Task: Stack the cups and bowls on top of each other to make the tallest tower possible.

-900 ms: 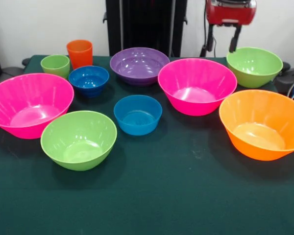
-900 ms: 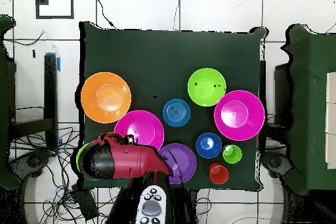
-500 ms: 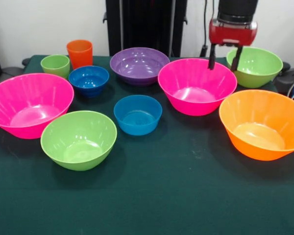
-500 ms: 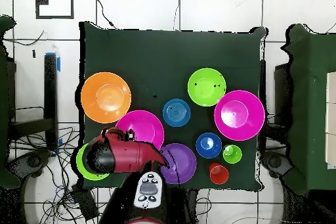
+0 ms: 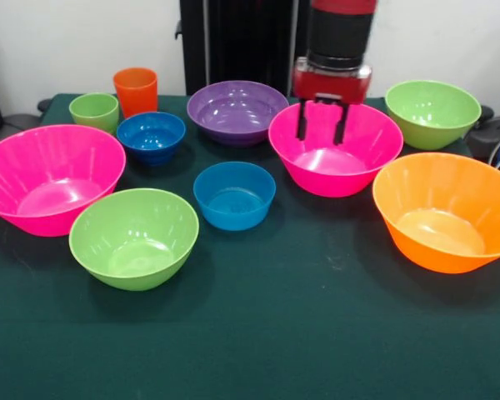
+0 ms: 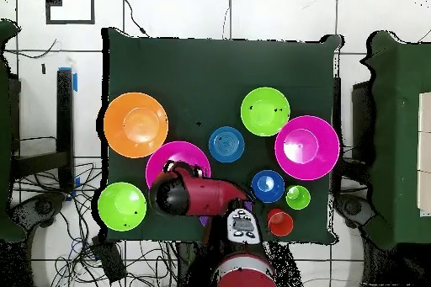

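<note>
Nothing is stacked: every glossy plastic bowl and cup sits singly on the dark green table cloth point(image 5: 317, 333).

My gripper point(image 5: 320, 132) hangs over the far rim of the big pink round bowl point(image 5: 350, 158) at centre right of the front view. Its two black fingers point(image 5: 301, 123) point straight down, spread apart with bare pink showing between them, and they hold nothing. From overhead my red arm point(image 6: 202, 198) covers the near part of this bowl point(image 6: 189, 156).

Just behind and to the left in the front view stands the purple round bowl point(image 5: 237, 111), largely hidden under my arm in the overhead view. To the right of the pink bowl is a green round bowl point(image 5: 432, 113) at the far corner, and in front of that the big orange round bowl point(image 5: 446, 222).

Left of my gripper, near the table's middle, sits a small blue bowl point(image 5: 233, 195), with the second small blue bowl point(image 5: 151, 136) farther back. Behind that one stand the tall orange plastic tumbler point(image 5: 135, 90) and, just beside it, the short light-green plastic cup point(image 5: 93, 111).

At the left edge lies the second big pink bowl point(image 5: 48, 177), and in front of it, close by, the other green bowl point(image 5: 133, 237). All of them stand upright with their mouths up.
</note>
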Action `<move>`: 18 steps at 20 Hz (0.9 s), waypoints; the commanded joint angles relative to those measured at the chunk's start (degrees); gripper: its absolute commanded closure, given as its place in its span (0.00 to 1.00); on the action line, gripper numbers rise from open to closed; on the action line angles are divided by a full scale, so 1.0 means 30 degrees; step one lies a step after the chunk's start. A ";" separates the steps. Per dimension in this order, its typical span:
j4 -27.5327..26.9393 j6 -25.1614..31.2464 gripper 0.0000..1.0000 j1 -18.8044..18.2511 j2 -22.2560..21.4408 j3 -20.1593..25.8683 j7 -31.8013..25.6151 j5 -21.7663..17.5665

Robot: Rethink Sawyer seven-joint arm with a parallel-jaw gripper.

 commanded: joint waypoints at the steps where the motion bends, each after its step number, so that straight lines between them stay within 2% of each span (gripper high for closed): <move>1: 0.0182 -0.0160 0.00 -0.0930 0.1105 0.2063 0.0034 -0.2748; 8: 0.0192 -0.0057 0.00 -0.0920 0.1390 0.2123 0.0427 -0.4135; 18: -0.0247 -0.1013 0.00 -0.0356 0.2357 0.2111 0.1385 -0.4683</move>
